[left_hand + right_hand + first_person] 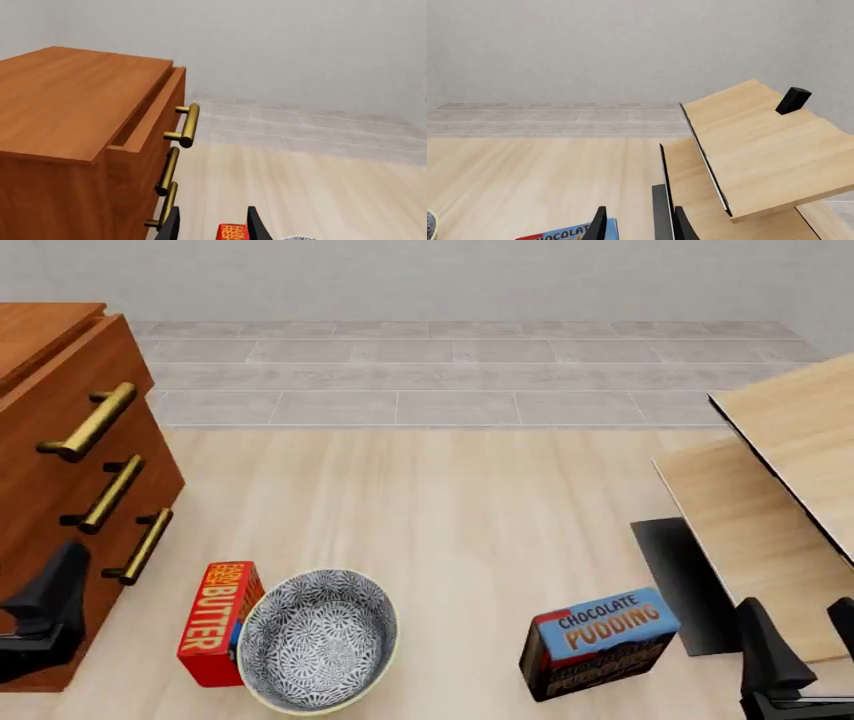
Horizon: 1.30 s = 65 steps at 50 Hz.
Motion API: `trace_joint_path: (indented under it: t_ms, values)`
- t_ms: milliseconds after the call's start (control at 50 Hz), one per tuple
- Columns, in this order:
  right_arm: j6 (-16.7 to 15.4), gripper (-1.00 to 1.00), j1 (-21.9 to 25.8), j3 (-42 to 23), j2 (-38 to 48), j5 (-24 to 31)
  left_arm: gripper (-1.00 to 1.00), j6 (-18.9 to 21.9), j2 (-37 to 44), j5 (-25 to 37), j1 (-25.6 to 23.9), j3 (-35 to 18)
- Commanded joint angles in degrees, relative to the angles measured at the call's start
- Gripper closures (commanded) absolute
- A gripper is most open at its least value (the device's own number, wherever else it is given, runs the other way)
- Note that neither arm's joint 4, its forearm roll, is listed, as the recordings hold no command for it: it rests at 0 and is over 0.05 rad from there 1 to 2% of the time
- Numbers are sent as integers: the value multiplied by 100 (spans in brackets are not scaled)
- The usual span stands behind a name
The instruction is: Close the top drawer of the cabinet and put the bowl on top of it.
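Left gripper (40, 615) sits low at about eight o'clock in the front view, right up against the cabinet (54, 490), and its dark fingers stand apart with nothing between them. Right gripper (801, 660) waits at four o'clock, jaws spread too, holding nothing, near the pudding box (601, 640).

From the left wrist, the fingertips (257, 227) frame a sliver of the butter box (233, 232). Beyond that, here's the story: the top drawer (157, 112) juts out past the cabinet's top slab, a dark gap showing behind its front. My read is the left arm is parked on that side because the drawer's front has to be pushed in first.

The bowl (318, 640) rests on the table (454, 520) at six o'clock, tilted, leaning on the butter box at its nine o'clock side. Round, grey-and-white floral inside, pale rim; a thin lip that should suit a pinch from above.

The cabinet is glossy reddish-brown wood, blocky, with three round brass bar handles (91, 420) stepping down its face. The table is pale wood grain. Off at three o'clock stands a tilted light-wood structure (787, 470) with thin black edging and a small black block (792, 100) on it, visible from the right wrist. The cartons are flat-sided cardboard, one red, one blue and brown.
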Motion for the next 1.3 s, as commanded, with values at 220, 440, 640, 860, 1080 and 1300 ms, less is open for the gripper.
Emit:
trace_joint_path:
  t_ms: [220,440,640,860,1080,1300]
  values:
    - [-1,-100,1,5,-12,5,-100,-78,1610,-153,176,-1201]
    - [-1,-100,1,5,-12,5,-100,312,1924,-326,103,-1378]
    - [0,-100,1,5,-12,5,-100,488,2145,-612,305,-1277]
    - [0,-100,0,5,-13,5,-100,446,2318,-778,339,-1261]
    - [0,-100,0,5,-11,5,-100,438,2557,-1134,208,-1024]
    - [1,-100,0,5,-12,5,-100,445,2724,-1399,221,-909]
